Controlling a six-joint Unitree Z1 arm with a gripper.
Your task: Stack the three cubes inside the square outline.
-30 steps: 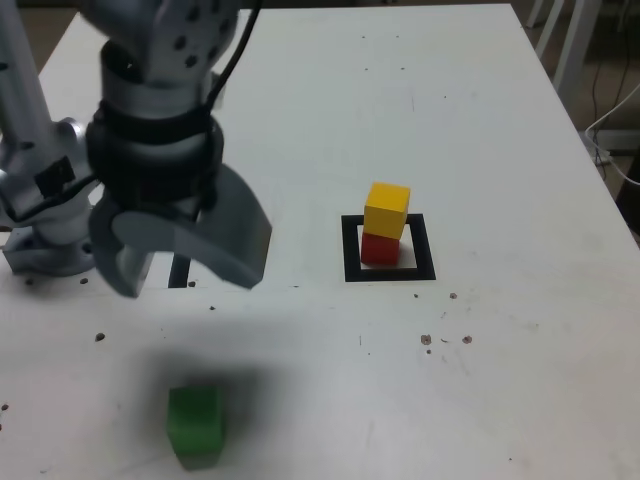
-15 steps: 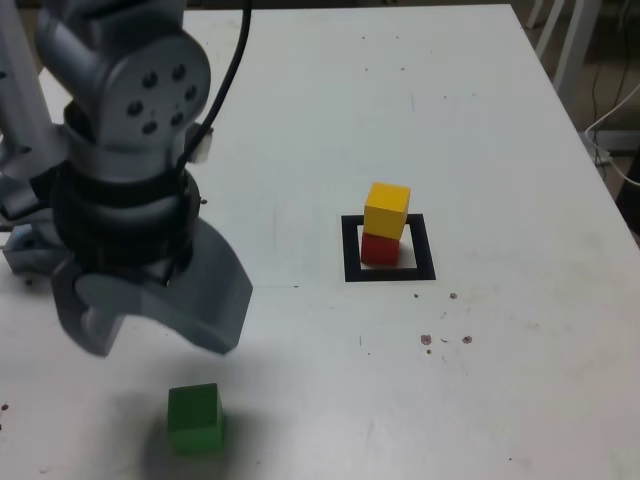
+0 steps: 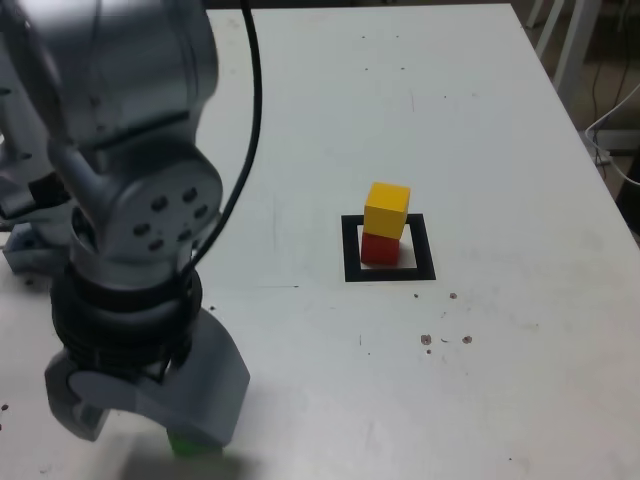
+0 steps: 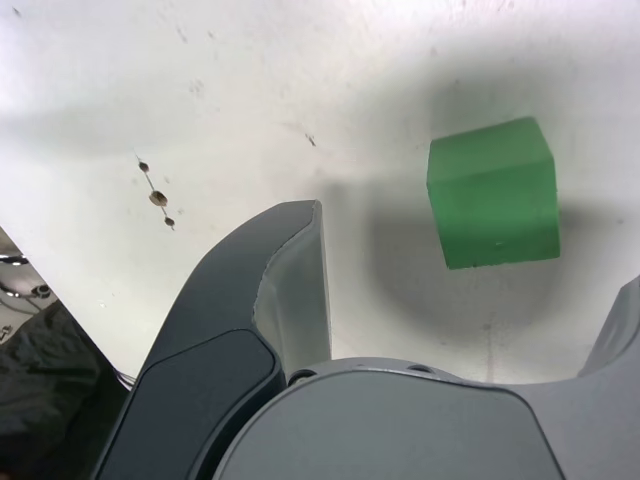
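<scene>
Cube, green [image 4: 495, 200] | ahead of jaws, within their spread, gap around it | jaws: wide apart, holding nothing

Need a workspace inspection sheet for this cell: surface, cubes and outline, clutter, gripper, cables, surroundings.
Surface: white table, small dark specks and chips
Yellow cube: on red cube
Red cube: inside outline
Outline: black square frame, flat on table
Green cube: on table, off the stack, not held
Clutter: nothing seen
Gripper: open, over green cube
Cables: black cable along arm; white cable past table's edge, exterior view's right
Surroundings: pale metal legs beyond table
</scene>
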